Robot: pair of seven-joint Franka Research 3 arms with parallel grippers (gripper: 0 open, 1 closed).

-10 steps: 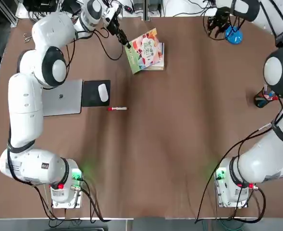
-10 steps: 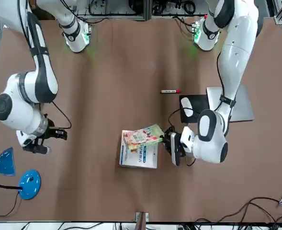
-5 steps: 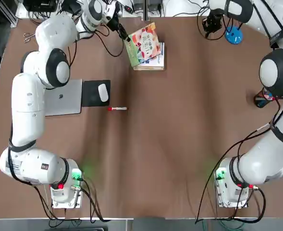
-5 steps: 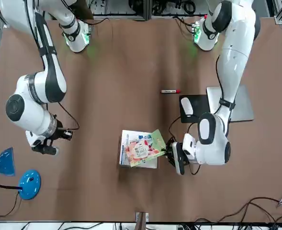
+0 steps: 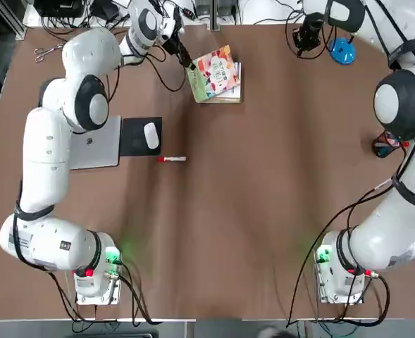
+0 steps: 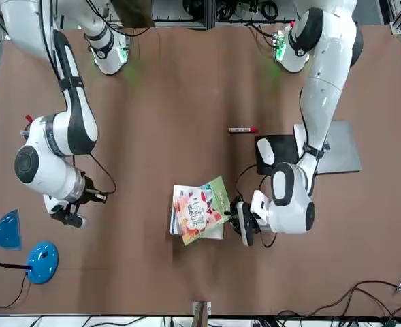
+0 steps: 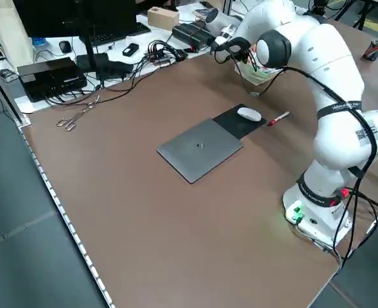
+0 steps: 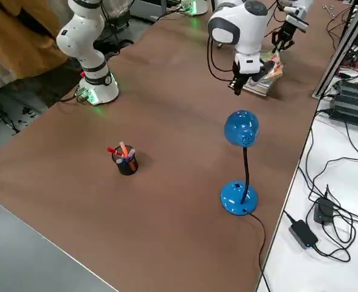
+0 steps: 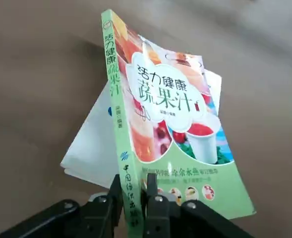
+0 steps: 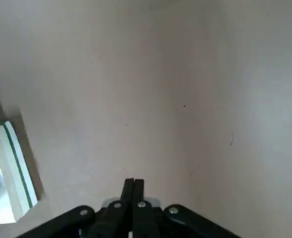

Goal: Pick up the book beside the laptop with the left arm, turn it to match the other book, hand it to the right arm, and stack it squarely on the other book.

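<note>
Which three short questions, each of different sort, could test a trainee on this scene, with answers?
1. Which arm's tool is at the illustrated book?
2. True or false: the white book lies under the illustrated one.
3. Fill in: the white mouse rests on the black ____.

Key: 1. the left arm's; 2. true; 3. mouse pad

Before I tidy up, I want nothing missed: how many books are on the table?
2: the illustrated book, gripped along its green spine by the left gripper, and the white book beneath it.
</note>
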